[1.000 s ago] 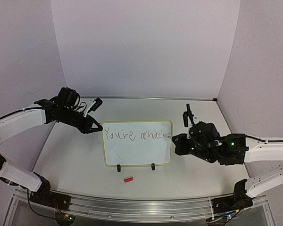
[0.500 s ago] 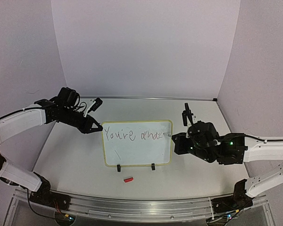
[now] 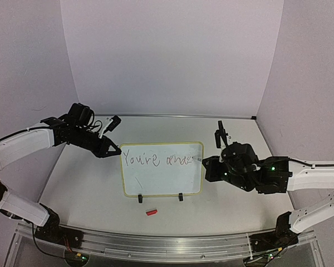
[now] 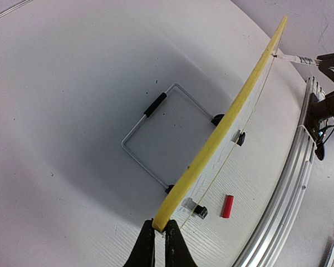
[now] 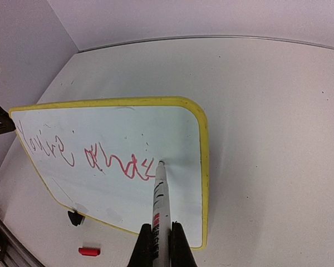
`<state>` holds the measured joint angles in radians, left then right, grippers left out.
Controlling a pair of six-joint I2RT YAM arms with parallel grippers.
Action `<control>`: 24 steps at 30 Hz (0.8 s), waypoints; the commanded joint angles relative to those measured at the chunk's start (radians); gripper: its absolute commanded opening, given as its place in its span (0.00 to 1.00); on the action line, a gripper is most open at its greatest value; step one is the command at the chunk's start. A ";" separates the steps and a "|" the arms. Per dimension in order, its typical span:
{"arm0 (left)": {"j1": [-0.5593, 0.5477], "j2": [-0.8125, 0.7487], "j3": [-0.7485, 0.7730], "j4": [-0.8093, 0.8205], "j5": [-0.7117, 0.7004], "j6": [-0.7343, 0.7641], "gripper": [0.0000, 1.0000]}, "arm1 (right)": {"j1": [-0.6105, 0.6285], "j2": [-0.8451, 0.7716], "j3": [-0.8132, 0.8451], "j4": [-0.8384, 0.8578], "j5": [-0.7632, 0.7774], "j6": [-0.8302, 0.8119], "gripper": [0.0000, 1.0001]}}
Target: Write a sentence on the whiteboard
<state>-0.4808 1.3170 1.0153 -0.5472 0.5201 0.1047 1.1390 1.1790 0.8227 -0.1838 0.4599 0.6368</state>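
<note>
Moved the right gripper point(image 3: 206, 162) a touch leftward, away from the right edge of the tabletop point(image 3: 89, 189), with the arm behind it following. Carried the marker point(image 3: 201, 160) along, so that its tip ended slightly nearer the top edge of the whiteboard point(image 3: 161, 179), just past the last letter of the sentence point(image 3: 156, 161). Could not make out any fresh ink.
</note>
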 commanded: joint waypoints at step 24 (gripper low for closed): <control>-0.010 0.018 0.008 -0.050 -0.019 0.019 0.00 | -0.005 -0.018 -0.017 -0.036 -0.043 0.078 0.00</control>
<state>-0.4808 1.3167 1.0153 -0.5473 0.5202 0.1047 1.1389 1.1778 0.8021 -0.2047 0.4227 0.7053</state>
